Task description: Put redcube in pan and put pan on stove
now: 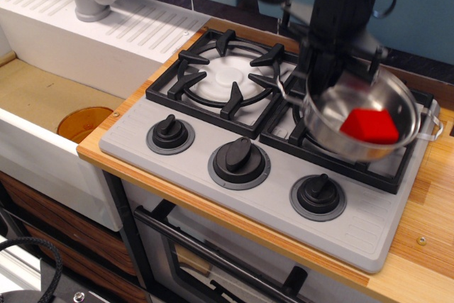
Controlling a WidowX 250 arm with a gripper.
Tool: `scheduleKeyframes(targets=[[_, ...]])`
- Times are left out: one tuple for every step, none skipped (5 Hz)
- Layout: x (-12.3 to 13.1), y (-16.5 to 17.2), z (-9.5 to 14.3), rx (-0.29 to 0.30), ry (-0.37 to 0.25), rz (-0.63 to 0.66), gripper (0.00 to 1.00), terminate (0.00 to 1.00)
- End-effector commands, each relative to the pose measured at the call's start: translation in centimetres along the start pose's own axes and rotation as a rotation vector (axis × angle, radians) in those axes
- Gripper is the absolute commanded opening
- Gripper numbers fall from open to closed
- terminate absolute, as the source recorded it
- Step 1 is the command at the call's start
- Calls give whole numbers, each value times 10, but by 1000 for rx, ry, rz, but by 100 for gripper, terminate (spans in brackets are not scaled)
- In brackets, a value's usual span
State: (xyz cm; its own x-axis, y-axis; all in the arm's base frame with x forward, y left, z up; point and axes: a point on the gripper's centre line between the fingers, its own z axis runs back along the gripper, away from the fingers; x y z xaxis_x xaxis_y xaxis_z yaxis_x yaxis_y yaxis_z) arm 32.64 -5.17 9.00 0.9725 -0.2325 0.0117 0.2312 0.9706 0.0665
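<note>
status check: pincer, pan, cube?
Pincer shut on pan rim, left side. Pan tilted, lifted over right burner of stove. Redcube inside pan. Nothing in the way.

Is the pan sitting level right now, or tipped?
Tipped. The pan tilts toward its right side, where the redcube lies, while the claw grips its left rim above the stove.

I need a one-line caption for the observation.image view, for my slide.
Black robot gripper tilting a small shiny steel pan, bright red cube inside, above the grey two-burner stove.
</note>
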Motion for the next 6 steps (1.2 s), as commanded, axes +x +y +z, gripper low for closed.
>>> scheduleKeyframes(targets=[[12,41,57,30,-82,-42,0,0],[11,59,57,35,-93,-58,0,0],[10,82,59,44,-105,-86,0,0],[13,101,53,52,-137,-99,0,0],[22,118,44,46,-150,-130,0,0],[28,135,35,46,-167,-158,0,0]])
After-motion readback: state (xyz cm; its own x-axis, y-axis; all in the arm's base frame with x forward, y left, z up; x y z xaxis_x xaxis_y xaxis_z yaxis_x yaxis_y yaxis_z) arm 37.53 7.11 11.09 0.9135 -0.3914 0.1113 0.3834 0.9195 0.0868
